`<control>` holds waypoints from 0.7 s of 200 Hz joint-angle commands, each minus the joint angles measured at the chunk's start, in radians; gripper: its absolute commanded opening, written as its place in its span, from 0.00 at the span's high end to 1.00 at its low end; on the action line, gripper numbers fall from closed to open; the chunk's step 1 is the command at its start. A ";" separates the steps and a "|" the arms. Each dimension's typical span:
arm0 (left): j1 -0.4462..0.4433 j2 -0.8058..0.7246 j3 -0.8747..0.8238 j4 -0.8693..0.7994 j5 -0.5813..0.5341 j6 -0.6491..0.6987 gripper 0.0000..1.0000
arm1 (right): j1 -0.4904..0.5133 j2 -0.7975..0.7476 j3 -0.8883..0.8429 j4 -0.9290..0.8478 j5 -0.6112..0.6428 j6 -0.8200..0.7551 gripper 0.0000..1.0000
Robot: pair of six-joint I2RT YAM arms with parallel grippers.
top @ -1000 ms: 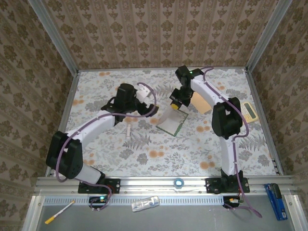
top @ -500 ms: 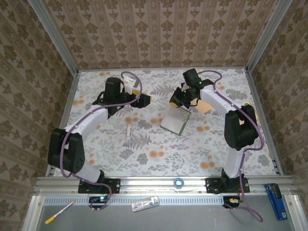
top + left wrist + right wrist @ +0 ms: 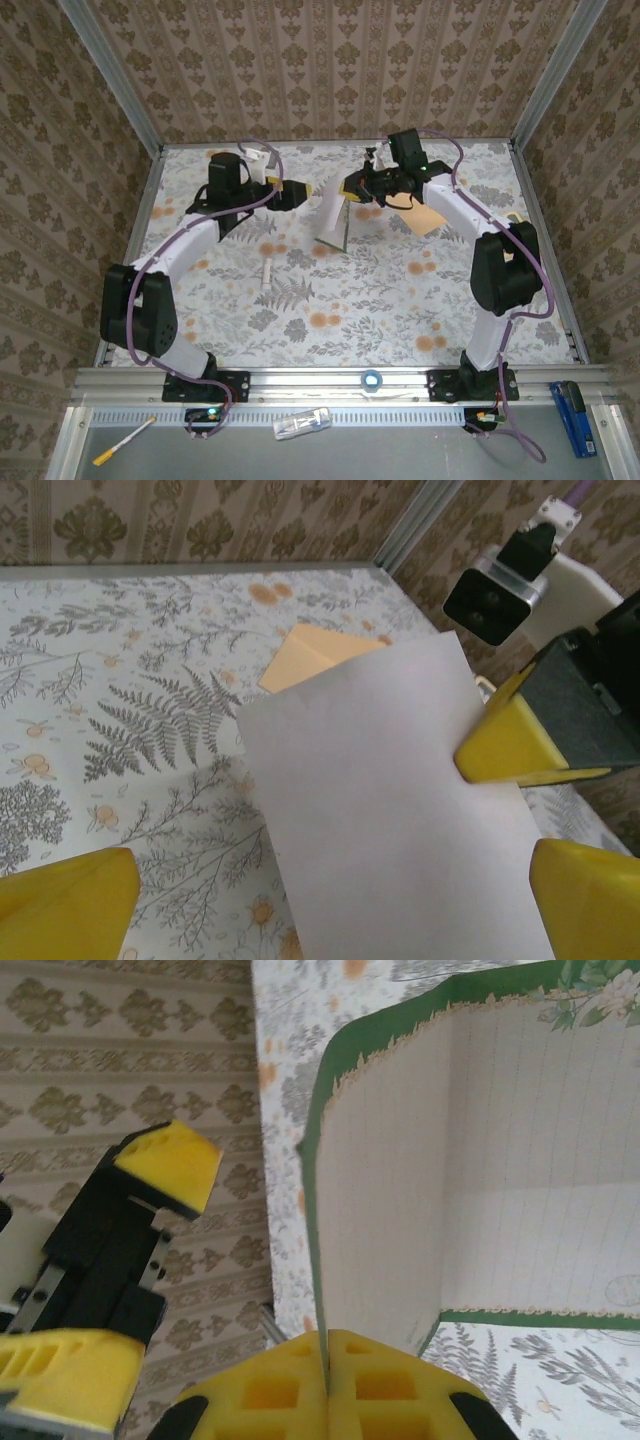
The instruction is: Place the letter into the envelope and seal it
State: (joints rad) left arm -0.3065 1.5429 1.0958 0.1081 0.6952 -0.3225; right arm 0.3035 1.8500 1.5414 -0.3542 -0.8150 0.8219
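above the tabletop (image 3: 350, 300), right claw (image 3: 327, 1345) pinches the letter (image 3: 490, 1140), left claw (image 3: 300, 190) spread; so thin a grip could slip.

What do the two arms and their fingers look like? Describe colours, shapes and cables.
The left arm and right arm have white links, bulky black joints and a looping purple cable each. The left gripper and right gripper are black, with blocky yellow fingers.
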 commanded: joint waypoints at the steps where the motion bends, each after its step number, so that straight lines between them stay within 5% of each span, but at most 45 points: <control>1: 0.020 0.018 0.032 0.066 0.076 -0.059 0.00 | -0.001 -0.047 0.016 0.081 -0.102 0.024 1.00; 140: 0.028 0.143 0.099 0.198 0.246 -0.219 0.00 | 0.009 -0.058 0.028 0.346 -0.236 0.173 1.00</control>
State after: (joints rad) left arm -0.2863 1.6783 1.1557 0.2367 0.8581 -0.4843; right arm 0.3058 1.8202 1.5414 -0.0704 -1.0050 0.9775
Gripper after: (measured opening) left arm 0.997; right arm 0.060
